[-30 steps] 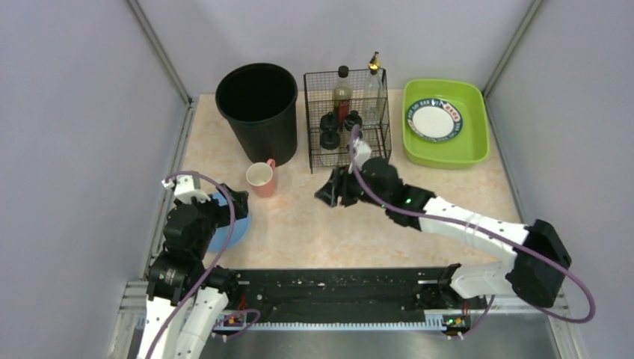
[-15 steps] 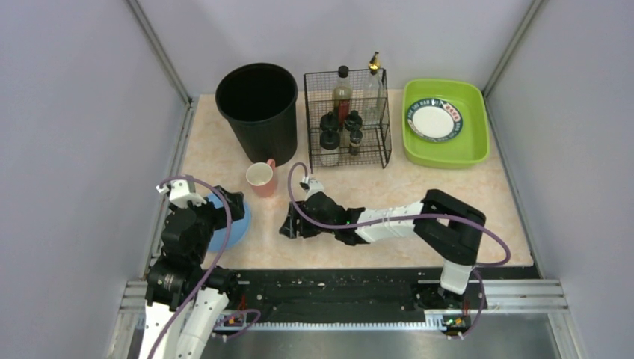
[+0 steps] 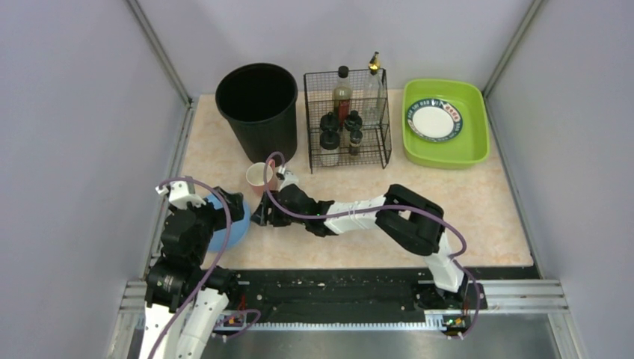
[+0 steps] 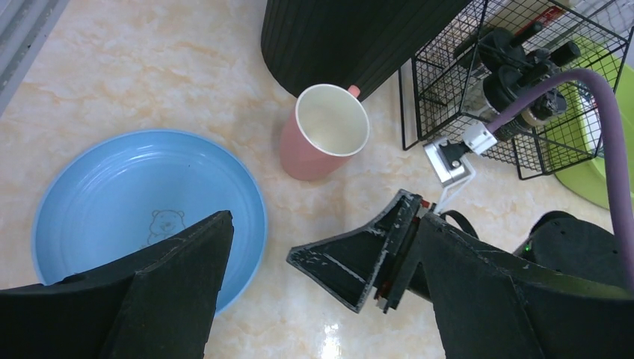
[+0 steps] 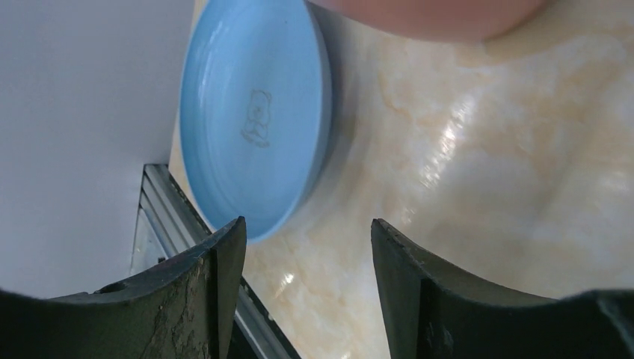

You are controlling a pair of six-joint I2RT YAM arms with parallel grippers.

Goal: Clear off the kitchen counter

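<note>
Top external: right gripper [image 3: 262, 213] has swung from the rack [image 3: 308, 112] over to the plate [image 3: 238, 228].
Jaws apart, empty; plate rim just ahead of them, mug [image 3: 259, 176] just beside. Left gripper [image 3: 228, 200] hangs spread above the plate. Counter [image 3: 463, 202] beneath both, dishes uncleared; plate pickup looks next.

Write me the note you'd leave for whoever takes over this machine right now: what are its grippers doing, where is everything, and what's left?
Left gripper: open, empty, over the edge of the blue plate.
Right gripper: open, empty, low over the kitchen counter, close to both the blue plate and the pink cup.
Plate and cup sit loose on the counter's left side, in front of the black bin.
Done: a white plate lies in the green tray; bottles stand in the wire rack.
Left: blue plate and pink cup, neither grasped yet.
</note>
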